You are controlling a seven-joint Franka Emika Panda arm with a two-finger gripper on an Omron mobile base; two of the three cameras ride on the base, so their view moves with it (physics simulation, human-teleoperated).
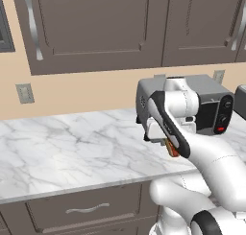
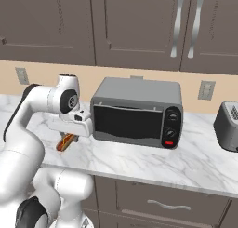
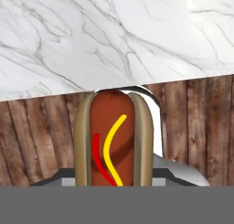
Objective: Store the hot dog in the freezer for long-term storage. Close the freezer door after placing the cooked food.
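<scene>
The hot dog (image 3: pixel 112 141), a red-orange sausage with yellow and red stripes in a tan bun, stands lengthwise at the bottom middle of the hand view. My gripper (image 2: pixel 68 137) is shut on it, just off the front edge of the marble counter (image 1: pixel 72 143). From the right base view the hot dog (image 2: pixel 66 141) hangs tilted under the white hand, left of the toaster oven. In the left base view only a sliver of the hot dog (image 1: pixel 172 148) peeks out behind the forearm. The freezer and the freezer door are out of view.
A grey toaster oven (image 2: pixel 137 113) stands on the counter right behind the hand. A metal toaster (image 2: pixel 228 127) sits at the far right. Dark wall cabinets (image 1: pixel 96 23) hang above, drawers (image 1: pixel 86 210) run below. Wooden floor (image 3: pixel 41 136) lies beneath the hot dog.
</scene>
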